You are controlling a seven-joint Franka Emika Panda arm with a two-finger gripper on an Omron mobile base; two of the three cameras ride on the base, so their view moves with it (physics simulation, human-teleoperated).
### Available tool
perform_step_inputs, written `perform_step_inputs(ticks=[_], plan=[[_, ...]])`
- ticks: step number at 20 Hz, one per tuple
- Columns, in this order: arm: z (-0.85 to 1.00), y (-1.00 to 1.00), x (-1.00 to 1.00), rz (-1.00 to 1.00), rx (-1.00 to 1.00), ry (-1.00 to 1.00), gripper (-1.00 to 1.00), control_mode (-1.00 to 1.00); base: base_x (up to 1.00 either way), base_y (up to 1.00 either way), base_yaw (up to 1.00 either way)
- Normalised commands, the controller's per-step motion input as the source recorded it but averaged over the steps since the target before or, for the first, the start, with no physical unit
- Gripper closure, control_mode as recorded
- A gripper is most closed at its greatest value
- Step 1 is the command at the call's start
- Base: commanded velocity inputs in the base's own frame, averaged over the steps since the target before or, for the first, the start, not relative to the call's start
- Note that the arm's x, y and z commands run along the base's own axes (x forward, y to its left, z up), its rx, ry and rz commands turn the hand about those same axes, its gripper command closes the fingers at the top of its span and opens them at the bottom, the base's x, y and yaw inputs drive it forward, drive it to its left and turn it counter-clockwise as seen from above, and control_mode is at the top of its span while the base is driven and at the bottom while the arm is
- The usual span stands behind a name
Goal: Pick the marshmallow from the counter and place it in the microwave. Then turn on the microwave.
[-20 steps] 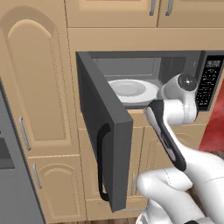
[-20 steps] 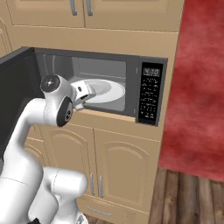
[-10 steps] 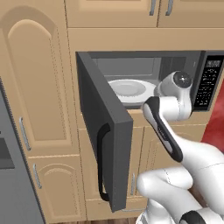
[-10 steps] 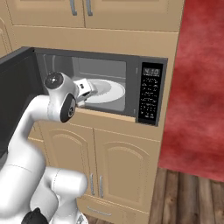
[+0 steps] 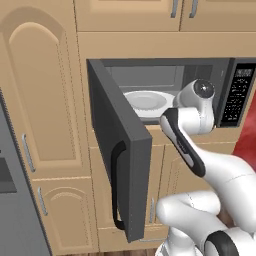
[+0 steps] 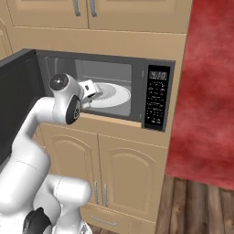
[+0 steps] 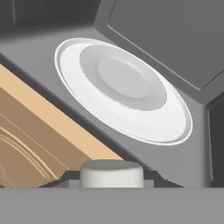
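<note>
The wide dark grey built-in microwave (image 5: 165,95) stands with its dark window door (image 5: 117,150) swung fully open toward the left, its black vertical handle (image 5: 116,187) facing out. Inside, the white round plate (image 7: 124,89) sits on the cavity floor — a smaller light grey dish lies on it.

The tiny off-white, roundish soft marshmallow (image 7: 112,174) is no longer on any counter; in the hand view it sits at the bottom, nested between the two dark fingertips of the two-finger gripper (image 7: 112,180). The fingers stand at a narrow gap, closed on the marshmallow's sides. In the right base view the gripper (image 6: 91,89) reaches into the left part of the opening, just at the near edge of the plate and above the tan wooden sill (image 7: 48,127) of the cabinet front.

So the pick looks done and the carry is close to its end. By my judgement, what remains is to bring the hand forward over the plate, release the marshmallow onto it, draw the arm out, and swing the door shut. After that the black button panel (image 6: 156,98) on the microwave's right side must be pressed to start it — that panel is untouched, well apart from the gripper. The task is perhaps near halfway.
</note>
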Motion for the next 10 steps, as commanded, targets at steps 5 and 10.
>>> perform_step_inputs(ticks=[5,10], plan=[[0.00,0.01,0.23,0.00,0.00,-0.01,1.00,-1.00,0.00,0.00,0.00],[0.00,0.01,0.25,0.00,0.00,-0.02,1.00,-1.00,0.00,0.00,0.00]])
